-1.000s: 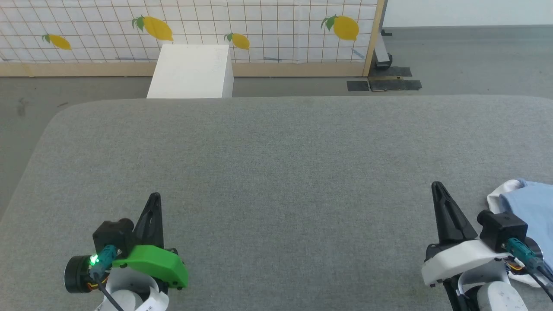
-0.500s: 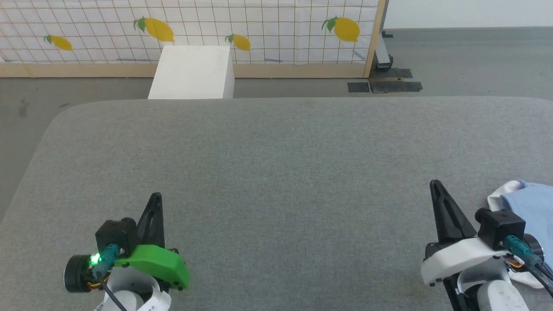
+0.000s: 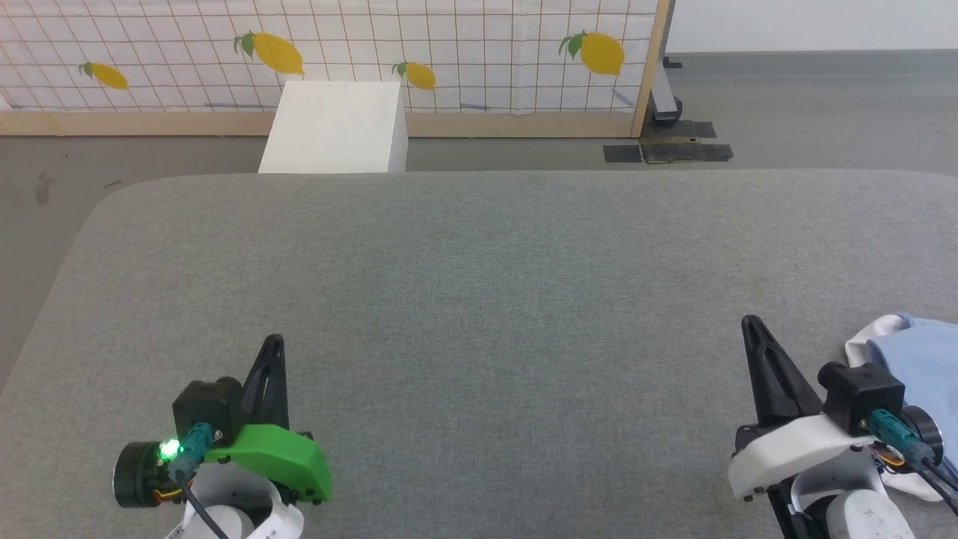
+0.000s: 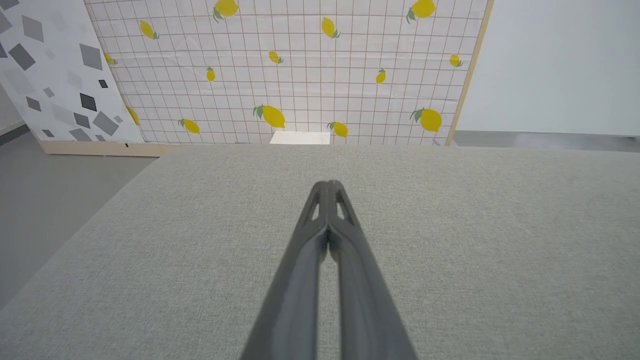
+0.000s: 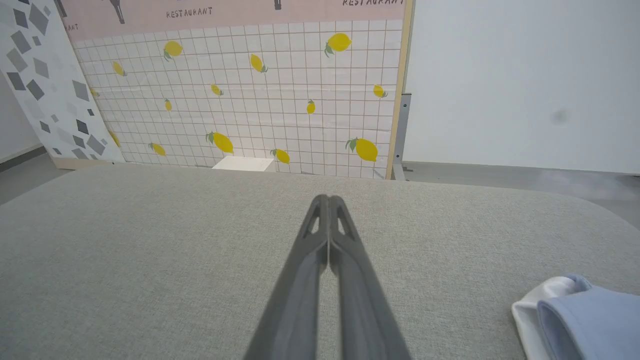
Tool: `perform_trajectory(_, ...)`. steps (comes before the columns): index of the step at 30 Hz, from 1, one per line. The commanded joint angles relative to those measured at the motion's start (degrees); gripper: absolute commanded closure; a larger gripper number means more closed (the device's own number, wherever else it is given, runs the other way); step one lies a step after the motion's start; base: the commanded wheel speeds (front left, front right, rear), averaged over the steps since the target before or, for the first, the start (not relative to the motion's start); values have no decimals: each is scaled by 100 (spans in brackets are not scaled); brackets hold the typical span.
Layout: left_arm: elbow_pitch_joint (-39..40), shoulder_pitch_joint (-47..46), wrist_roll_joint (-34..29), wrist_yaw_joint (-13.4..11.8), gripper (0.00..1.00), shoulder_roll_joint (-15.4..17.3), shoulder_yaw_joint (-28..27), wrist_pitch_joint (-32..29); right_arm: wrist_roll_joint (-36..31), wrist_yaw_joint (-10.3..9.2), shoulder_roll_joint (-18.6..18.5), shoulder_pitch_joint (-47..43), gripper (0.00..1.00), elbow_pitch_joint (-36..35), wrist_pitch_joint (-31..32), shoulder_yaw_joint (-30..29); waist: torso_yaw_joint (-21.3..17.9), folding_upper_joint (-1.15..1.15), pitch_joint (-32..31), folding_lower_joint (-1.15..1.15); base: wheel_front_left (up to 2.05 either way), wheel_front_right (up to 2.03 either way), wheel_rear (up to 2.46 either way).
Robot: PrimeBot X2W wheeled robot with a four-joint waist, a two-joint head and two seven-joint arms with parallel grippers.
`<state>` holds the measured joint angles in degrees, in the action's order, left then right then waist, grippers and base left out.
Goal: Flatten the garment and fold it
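Head view, nearest first: my left gripper [image 3: 272, 346] and right gripper [image 3: 750, 326] are both pinched fully together, holding nothing. Over the last second only the camera has drifted slightly, so I judge the work finished. The garment [image 3: 919, 358] lies folded just right of my right gripper, light blue with a white edge, on the grey padded table [image 3: 479, 269]. Beyond stands a white box [image 3: 337, 123].

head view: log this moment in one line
left gripper: shut, empty | right gripper: shut, empty | light blue polo shirt with white collar: lying beside right gripper, folded
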<state>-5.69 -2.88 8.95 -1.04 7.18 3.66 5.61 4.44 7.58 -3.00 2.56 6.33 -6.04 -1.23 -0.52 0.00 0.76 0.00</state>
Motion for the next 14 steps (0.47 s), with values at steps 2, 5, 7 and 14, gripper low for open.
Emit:
perform_trajectory(2,59,98,-94,37,100,-46,-46,-39,-66,-5,8,-74,100,-74,53,20,3,0,-4,0,0,0,0)
perform_trajectory(5,92,110,-146,41,100,-71,-67,-73,-91,-6,8,-85,100,-110,88,26,6,0,-9,0,0,0,0)
perform_trajectory(7,114,118,-180,44,100,-88,-80,-95,-107,-6,8,-93,100,-134,112,31,8,0,-12,0,0,0,0)
perform_trajectory(14,187,146,-295,54,100,-143,-126,-170,-161,-6,9,-119,100,-214,191,46,15,0,-22,0,0,0,0)
